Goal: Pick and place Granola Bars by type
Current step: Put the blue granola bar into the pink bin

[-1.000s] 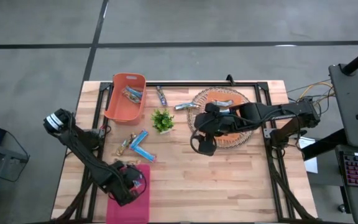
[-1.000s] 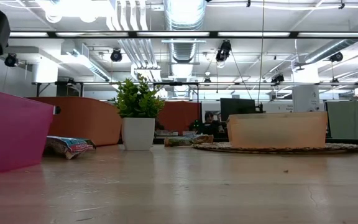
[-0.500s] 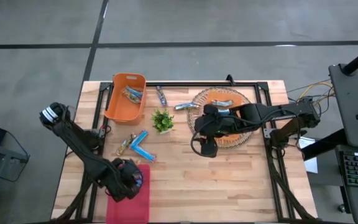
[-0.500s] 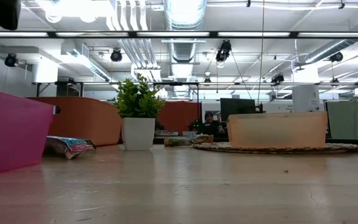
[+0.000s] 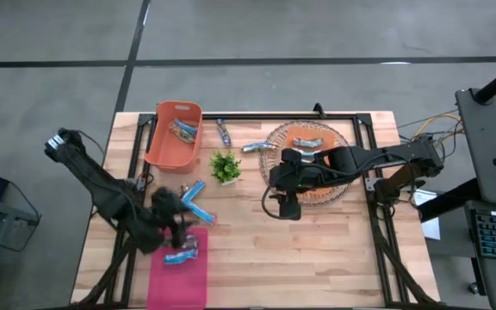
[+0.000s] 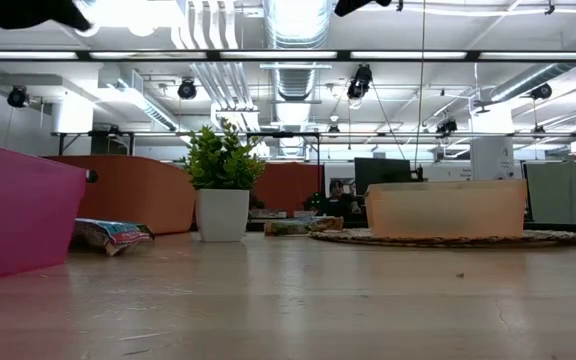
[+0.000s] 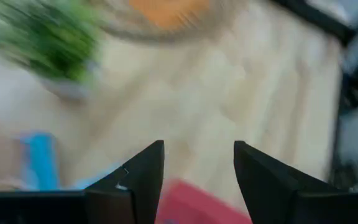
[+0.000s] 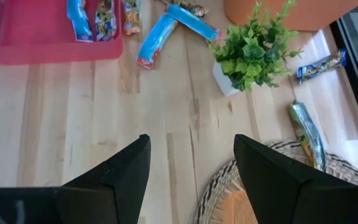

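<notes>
Granola bars lie scattered. Two bright blue ones (image 5: pixel 195 193) (image 8: pixel 156 38) and a tan one (image 5: pixel 171 204) rest flat on the wood, and others lie in the orange bin (image 5: pixel 176 133). Two lie in the pink tray (image 5: pixel 179 280). Another blue bar (image 8: pixel 319 66) and a silver one (image 8: pixel 306 132) lie by the woven mat (image 5: pixel 274 142). My left gripper (image 5: pixel 177 229) (image 7: pixel 197 155) hangs open and empty above the tray's far end. My right gripper (image 5: pixel 288 205) (image 8: pixel 190 146) hovers open and empty beside the mat.
A small potted plant (image 5: pixel 225 166) (image 6: pixel 222 190) stands between the orange bin and the mat. An orange container (image 6: pixel 447 208) sits on the mat. Bare wood stretches between the pink tray and the table's right half.
My left gripper has risen from the pink tray, moved toward the table's far edge and tipped up from pointing steeply down. A bar now shows lying in the tray where it stood.
</notes>
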`<state>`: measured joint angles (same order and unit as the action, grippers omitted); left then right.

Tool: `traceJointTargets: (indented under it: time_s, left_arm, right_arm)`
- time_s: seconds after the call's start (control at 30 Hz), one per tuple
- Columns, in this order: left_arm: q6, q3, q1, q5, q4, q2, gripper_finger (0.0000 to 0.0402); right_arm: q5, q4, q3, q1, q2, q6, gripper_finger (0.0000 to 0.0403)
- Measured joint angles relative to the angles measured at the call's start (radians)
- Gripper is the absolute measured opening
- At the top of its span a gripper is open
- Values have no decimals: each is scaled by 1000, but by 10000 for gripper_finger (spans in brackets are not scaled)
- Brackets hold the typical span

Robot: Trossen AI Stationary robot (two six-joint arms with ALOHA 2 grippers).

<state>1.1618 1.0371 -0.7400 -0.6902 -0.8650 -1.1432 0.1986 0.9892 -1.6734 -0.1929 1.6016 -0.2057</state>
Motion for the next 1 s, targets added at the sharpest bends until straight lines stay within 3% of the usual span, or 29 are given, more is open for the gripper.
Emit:
traceJointTargets:
  time_s: [0.13,0.27,0.47,0.57,0.63,0.73,1.0]
  left_arm:
    - [2,29,127,-89,-78,107,174]
    - [-133,53,270,-120,-58,182,174]
    - [-452,62,445,-122,95,222,174]
    - [-478,57,501,-121,180,225,174]
    - [-493,57,536,-97,229,218,174]
    - [-537,57,586,-43,264,198,174]
    - [-634,54,682,36,256,131,174]
  right_arm:
    - [2,-8,2,1,4,0,219]
    - [2,-20,2,1,4,3,219]
    - [10,-65,2,2,4,84,219]
    - [63,-73,2,3,4,73,219]
    - [107,-81,2,14,4,-22,219]
    - [92,-92,4,48,-2,-125,222]
    - [84,-171,41,60,-70,-83,253]
